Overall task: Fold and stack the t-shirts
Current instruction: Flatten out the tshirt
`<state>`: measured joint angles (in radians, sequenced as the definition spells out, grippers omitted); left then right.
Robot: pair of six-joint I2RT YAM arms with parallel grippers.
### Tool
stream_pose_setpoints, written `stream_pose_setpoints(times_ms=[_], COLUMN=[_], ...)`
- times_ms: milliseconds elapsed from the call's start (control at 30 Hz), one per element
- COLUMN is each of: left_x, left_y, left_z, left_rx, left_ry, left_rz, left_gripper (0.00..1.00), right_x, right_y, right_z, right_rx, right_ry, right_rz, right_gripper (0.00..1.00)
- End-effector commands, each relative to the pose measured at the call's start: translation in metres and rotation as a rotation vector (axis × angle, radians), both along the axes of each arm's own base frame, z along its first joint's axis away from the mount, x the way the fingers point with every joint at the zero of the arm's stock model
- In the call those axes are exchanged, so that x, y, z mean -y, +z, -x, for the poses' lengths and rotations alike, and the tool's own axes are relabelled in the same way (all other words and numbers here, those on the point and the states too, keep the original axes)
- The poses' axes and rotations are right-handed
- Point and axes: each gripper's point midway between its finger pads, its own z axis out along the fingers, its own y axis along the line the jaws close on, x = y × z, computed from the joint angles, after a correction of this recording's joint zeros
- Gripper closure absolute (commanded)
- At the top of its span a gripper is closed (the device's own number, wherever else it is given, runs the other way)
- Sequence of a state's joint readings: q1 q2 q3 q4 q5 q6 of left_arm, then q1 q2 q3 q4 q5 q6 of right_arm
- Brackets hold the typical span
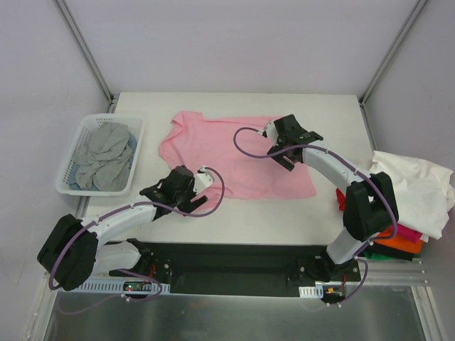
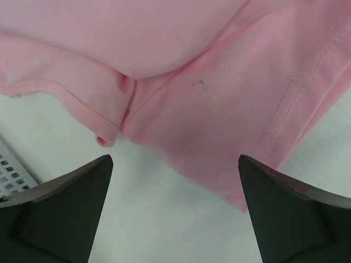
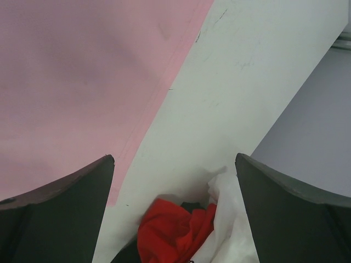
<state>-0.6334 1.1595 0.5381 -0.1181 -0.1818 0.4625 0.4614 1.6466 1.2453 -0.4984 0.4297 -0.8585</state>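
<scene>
Smooth white tabletop [image 1: 270,220] bears a soft, rumpled pink t-shirt [image 1: 213,149]

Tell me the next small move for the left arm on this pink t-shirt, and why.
Probably ease the left gripper down onto the near edge of the pink t-shirt to pinch it. Its jaws stand open right at that edge, holding nothing; the shirt lies spread, unfolded, and the right gripper is open over its right side.

Soft matt pink cloth shirt [image 1: 234,153] lies on smooth white table [image 1: 284,213].
</scene>
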Motion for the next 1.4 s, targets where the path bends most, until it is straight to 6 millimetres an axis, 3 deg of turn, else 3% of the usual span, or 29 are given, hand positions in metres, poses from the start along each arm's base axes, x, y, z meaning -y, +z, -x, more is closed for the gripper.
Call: stream_pose_setpoints(times_ms=[0,233,567,833,1067,1367], left_x=[-0.014,-0.019,-0.035,-0.059,-0.076,-0.076], left_y=[-0.018,-0.033,-0.052,-0.041,-0.036,-0.014], left_z=[0.005,0.006,0.038,0.067,0.078,0.091], left_rx=[-0.036,-0.073,-0.105,-0.129,-0.106,-0.093], left_ry=[0.048,0.054,-0.001,-0.043,-0.094,-0.154], left_rz=[-0.079,-0.141,-0.217,-0.262,-0.319,-0.268], left_gripper=[0.01,0.01,0.01,0.01,0.01,0.01], right_x=[-0.003,-0.009,-0.009,-0.010,-0.006,0.008], right_y=[-0.002,-0.007,-0.036,-0.037,-0.035,-0.038], right_z=[0.000,-0.004,-0.026,-0.042,-0.048,-0.038], right_rx=[0.003,-0.009,-0.027,-0.002,0.006,-0.004], right_ry=[-0.020,-0.008,0.011,0.011,0.004,-0.022], right_rz=[-0.031,-0.046,0.036,0.072,0.095,0.116], right_gripper=[0.04,0.04,0.03,0.04,0.04,0.03])
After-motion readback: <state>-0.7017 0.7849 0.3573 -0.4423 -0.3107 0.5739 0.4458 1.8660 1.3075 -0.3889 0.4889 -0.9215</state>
